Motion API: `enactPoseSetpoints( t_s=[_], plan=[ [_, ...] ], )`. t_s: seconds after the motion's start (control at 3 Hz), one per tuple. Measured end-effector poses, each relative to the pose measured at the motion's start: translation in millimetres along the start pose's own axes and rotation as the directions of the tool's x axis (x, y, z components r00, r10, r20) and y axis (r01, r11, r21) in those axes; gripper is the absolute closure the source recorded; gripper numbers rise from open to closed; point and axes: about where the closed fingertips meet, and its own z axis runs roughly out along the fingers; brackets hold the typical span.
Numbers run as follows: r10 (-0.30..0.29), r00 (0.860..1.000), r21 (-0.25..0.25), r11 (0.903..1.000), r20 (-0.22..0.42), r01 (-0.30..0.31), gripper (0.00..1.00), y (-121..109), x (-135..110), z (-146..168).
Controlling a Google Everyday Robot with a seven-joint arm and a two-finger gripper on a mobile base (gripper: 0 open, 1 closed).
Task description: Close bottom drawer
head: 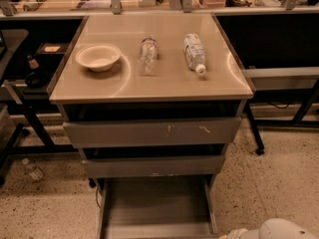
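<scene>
The bottom drawer [155, 205] is the lowest and narrowest of the cabinet's three grey drawers. It stands pulled far out toward me as a shallow empty tray, its plain front [158, 230] at the bottom edge of the view. The medium drawer [153, 166] and the widest drawer with white scratch marks [152, 132] above it stick out only a little. My gripper [271, 230] shows as a white rounded shape at the bottom right corner, just right of the open drawer's front corner and apart from it.
On the cabinet's tan top [149, 81] stand a white bowl [97, 57] and two plastic bottles lying down [148, 55] [195, 53]. Dark tables and black frame legs [251, 128] flank the cabinet. Speckled floor [279, 183] lies to both sides, with a small bottle [33, 170] at the left.
</scene>
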Motion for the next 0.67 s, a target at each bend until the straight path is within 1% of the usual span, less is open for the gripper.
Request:
enactPoseSetpoints(
  t_s=[0.33,0.67],
  plan=[
    [0.000,1.000,0.000,1.0000,0.000,0.000,1.00,0.0,0.0,0.0],
    [0.020,1.000,0.014,0.9997,0.003,-0.021,1.00,-6.5,5.7,22.3]
  ],
)
